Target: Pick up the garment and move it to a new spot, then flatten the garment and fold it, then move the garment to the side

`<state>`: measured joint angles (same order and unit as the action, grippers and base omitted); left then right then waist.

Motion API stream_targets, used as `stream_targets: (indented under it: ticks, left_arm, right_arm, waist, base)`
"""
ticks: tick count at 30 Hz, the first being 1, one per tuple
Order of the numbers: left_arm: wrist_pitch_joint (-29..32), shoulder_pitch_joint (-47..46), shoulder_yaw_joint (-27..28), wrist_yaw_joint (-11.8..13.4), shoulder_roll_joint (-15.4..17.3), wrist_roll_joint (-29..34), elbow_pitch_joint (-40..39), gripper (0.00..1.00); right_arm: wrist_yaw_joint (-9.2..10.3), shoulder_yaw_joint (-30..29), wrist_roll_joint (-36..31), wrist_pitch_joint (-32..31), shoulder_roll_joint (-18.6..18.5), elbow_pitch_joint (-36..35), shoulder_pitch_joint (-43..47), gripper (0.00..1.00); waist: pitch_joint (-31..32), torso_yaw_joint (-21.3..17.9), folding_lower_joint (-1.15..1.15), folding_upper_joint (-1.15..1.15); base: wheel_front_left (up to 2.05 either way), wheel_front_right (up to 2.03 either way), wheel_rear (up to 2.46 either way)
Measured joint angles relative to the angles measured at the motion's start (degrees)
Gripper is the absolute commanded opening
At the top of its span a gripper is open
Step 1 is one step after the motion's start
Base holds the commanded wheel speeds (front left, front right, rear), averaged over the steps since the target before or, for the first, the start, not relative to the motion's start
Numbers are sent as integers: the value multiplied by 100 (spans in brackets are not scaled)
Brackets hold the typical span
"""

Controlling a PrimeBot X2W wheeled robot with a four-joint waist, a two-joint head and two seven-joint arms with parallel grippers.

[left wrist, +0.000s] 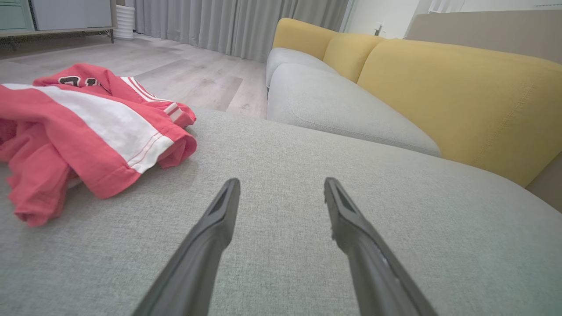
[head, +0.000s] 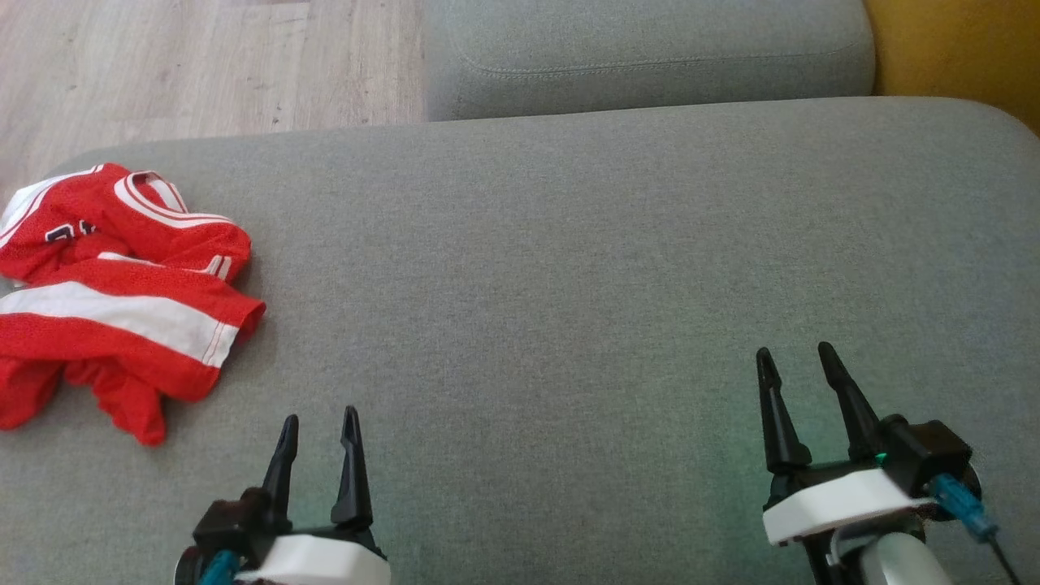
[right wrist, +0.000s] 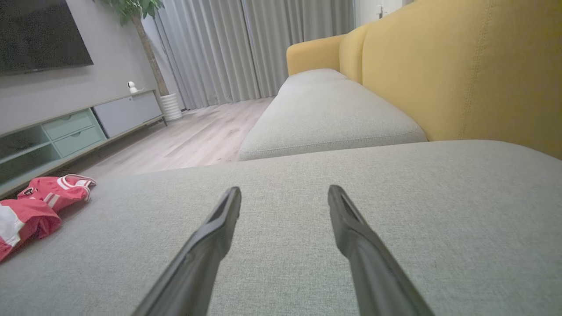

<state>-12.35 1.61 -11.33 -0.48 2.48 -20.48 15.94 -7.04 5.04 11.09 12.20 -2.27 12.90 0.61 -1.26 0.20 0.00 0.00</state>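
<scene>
Red garment (head: 122,301) crumpled, left gripper (head: 320,414) and right gripper (head: 795,351) wide, empty, wrist views add yellow backrest (left wrist: 461,96)

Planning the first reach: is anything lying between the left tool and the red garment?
Nothing visible does. Bare grey cushion separates the open left tool from the crumpled red garment, which lies ahead and to its left.

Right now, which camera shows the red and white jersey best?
The head view: it looks down on the crumpled red and white jersey, nearly whole. The left wrist view shows it close but side-on; the right wrist view, small at its edge.
</scene>
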Motion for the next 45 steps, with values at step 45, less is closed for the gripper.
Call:
stream_targets:
  ticks: [45]
  left_arm:
    - [-194, -49, -120, 157, 4, 332, 385, 100]
  right_arm:
    - [-1, -5, -756, 209, -12, 479, -109, 100]
  waist:
    - [113, 454, 0, 0]
  base:
    - [0, 0, 0]
